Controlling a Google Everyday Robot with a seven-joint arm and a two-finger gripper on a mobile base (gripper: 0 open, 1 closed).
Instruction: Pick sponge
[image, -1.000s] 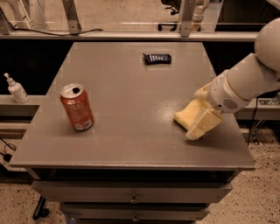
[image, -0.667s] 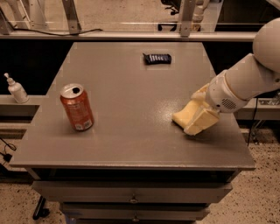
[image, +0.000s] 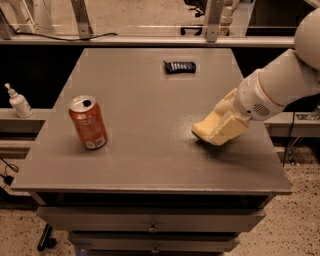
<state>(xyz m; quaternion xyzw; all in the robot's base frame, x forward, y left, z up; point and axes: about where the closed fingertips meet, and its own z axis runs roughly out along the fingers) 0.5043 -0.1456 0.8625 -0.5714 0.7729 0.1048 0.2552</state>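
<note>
At right-centre of frame we see the gripper (image: 222, 131) angled low onto the table (image: 150, 155), sponge (image: 202, 130) apparently at its tip, prob. for a pinch; can't tell whether the claw's clenched or released.

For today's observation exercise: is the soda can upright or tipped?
Upright: the soda can stands on its base, top up. End effector low over the table, apart from it.
</note>
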